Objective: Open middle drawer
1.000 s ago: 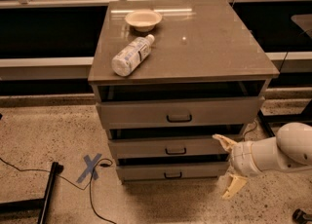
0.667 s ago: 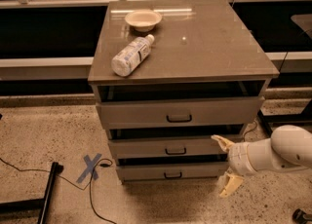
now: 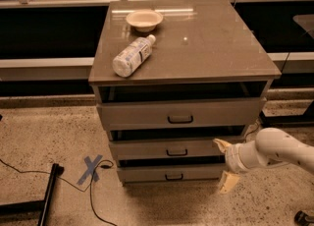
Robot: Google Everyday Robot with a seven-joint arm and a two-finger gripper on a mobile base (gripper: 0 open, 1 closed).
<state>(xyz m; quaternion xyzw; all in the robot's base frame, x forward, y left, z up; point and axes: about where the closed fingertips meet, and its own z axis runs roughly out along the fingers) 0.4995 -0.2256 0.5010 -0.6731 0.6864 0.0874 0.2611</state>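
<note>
Middle drawer, second of three in the grey-brown cabinet, sits with its flat front in line with the stack and its small dark loop handle at centre, untouched. Over the last second nothing about the cabinet changes. The taller top drawer and the bottom drawer stand exactly as they were, each with the same dark gap above it. What moves is my arm, which slides a little to the left from the right edge of the view, while my gripper moves down. It hangs at the right end of the middle drawer's front, near the cabinet's corner and well to the right of the handle. Its two pale fingers are spread wide, one above the other, and hold nothing. I judge that this is only the approach: the pull is not yet begun, and I need to travel left along the front before I can close on the loop. On top of the cabinet a plastic bottle lies on its side just in front of a shallow bowl. The bottle's label carries print, but I cannot read any word or brand on it. A blue tape cross marks the floor to the left, with no lettering.
</note>
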